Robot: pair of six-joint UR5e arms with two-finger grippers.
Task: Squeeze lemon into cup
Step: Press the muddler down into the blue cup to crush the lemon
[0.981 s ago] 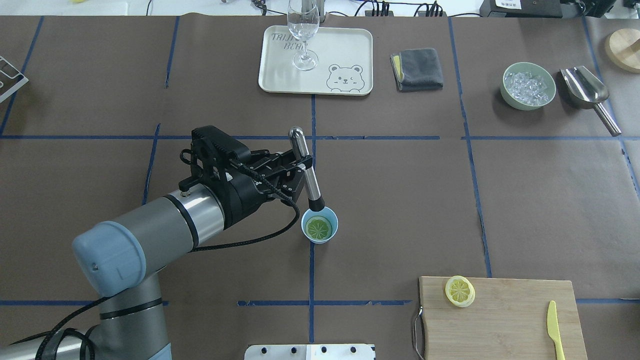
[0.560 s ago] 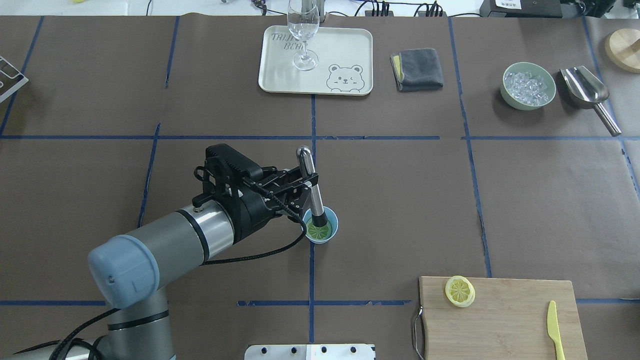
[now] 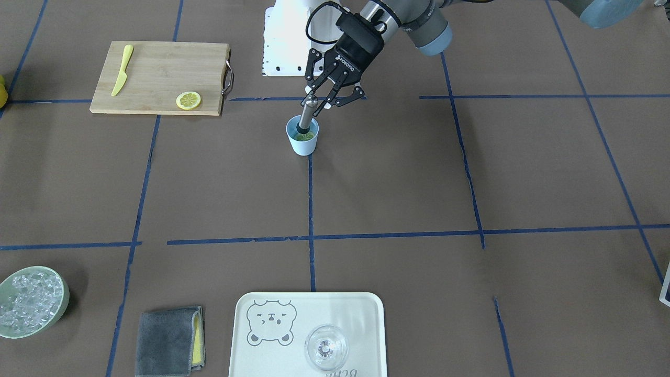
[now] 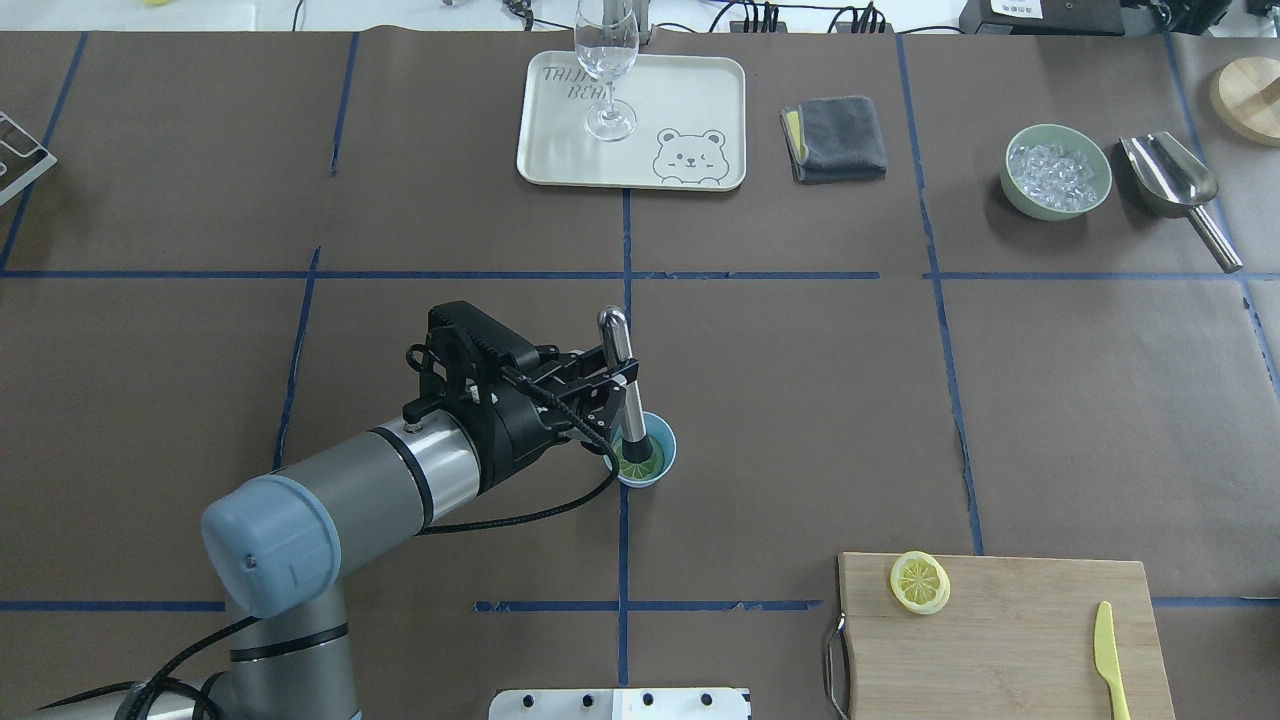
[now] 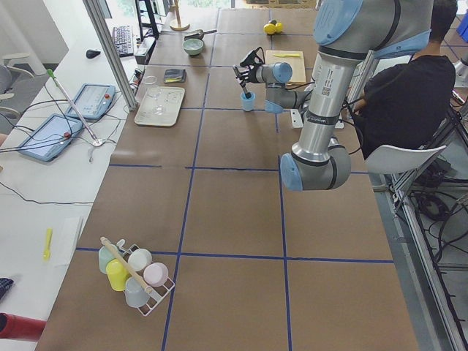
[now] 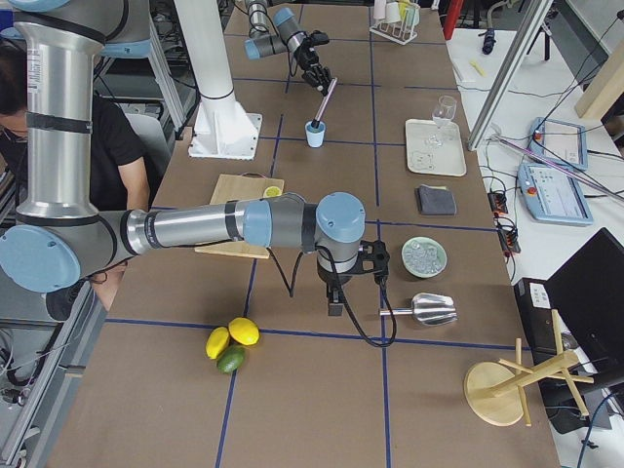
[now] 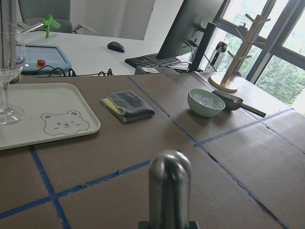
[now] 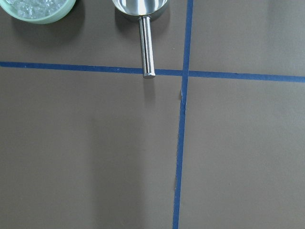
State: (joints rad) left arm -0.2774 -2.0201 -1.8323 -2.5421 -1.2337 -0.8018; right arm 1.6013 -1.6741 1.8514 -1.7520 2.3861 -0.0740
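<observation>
Lemon slice (image 4: 640, 463), the thin round green one with a pale segmented face, lies flat in the bottom of the small pale blue tapered plastic cup (image 4: 668, 452), and we judge the pressing step to be in hand. Our left gripper (image 4: 612, 376) is clenched on a slim stainless-steel muddler with a black tip (image 4: 632, 420). It holds the shaft in its upper half, so the rounded steel top stands out above the fingers. The muddler leans a little, and its black tip is down inside the cup over the slice. We cannot tell whether it is touching the slice or is just above it.

The cup stands upright on the brown paper-covered table (image 4: 800, 400), on a blue tape line, and nothing braces it. We think the next move calls for a steady push down along the shaft, centred on the slice. The push should be mild, because the leaning shaft could load the rim sideways and tip or slide so light a cup.

Well apart, a second lemon slice (image 4: 920, 582) rests on the bamboo cutting board (image 4: 1000, 650) with a yellow plastic knife (image 4: 1108, 660). Our right gripper (image 6: 335, 300) hangs near the steel scoop (image 4: 1170, 178) and the green bowl of ice (image 4: 1057, 172). Its jaws are parted.
</observation>
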